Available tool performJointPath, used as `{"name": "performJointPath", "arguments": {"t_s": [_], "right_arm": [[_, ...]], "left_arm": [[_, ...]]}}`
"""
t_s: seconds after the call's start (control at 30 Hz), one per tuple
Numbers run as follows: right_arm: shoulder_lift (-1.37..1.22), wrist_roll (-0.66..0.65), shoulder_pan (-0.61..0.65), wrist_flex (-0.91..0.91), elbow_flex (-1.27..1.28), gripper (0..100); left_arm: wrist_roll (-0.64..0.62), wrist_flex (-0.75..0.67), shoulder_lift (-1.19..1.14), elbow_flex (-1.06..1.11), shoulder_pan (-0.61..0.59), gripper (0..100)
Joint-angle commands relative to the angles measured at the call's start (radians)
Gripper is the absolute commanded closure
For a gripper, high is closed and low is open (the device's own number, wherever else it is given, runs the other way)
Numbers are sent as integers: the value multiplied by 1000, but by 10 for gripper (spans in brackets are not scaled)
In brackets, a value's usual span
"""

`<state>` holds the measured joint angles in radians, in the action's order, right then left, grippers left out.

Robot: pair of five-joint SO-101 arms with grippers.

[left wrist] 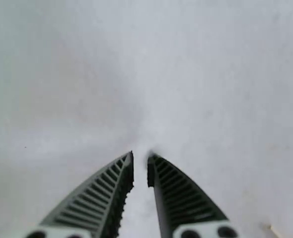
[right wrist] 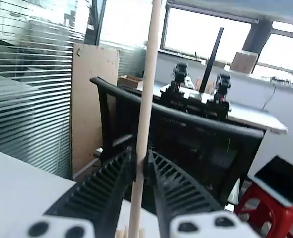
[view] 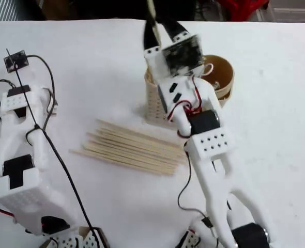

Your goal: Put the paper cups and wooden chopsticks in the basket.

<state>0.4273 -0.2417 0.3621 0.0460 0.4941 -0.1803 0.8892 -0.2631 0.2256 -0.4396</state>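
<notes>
Right wrist view: I see my right gripper (right wrist: 140, 159) clamped on one upright chopstick (right wrist: 150, 74) near the basket (view: 153, 109); left wrist view: my left gripper (left wrist: 140, 161) sits closed and empty over the table (left wrist: 196, 69).

I see pale tan chopsticks (view: 132, 147), a cream woven basket (view: 153, 107), a brown paper cup (view: 223, 72), a white table (view: 276, 129).

High camera sits fixed overhead, staring down on the white surface (view: 276, 62). Left wrist camera is low and tight, aimed past the left tool (left wrist: 140, 161) at that same surface. Right wrist camera rides high, facing level into the room past the right tool (right wrist: 140, 158) and its upright chopstick (right wrist: 149, 74), a pair the high view catches too, at the far edge.
</notes>
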Motion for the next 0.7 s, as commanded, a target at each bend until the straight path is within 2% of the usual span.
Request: {"name": "performJointPath", "arguments": {"t_s": [0.0, 0.27, 0.4, 0.53, 0.67], "right_arm": [[-12, 89, -56, 48, 51, 981], [61, 95, -42, 61, 244, 981], [124, 89, -33, 186, 411, 981], [145, 95, -27, 225, 525, 977], [148, 95, -33, 225, 545, 880]], "left_arm": [[-8, -18, 7, -5, 1, 928], [-8, -17, 7, -5, 1, 928], [-8, -17, 7, -5, 1, 928], [-8, -17, 7, -3, 1, 928], [-8, -18, 5, -3, 1, 928]]}}
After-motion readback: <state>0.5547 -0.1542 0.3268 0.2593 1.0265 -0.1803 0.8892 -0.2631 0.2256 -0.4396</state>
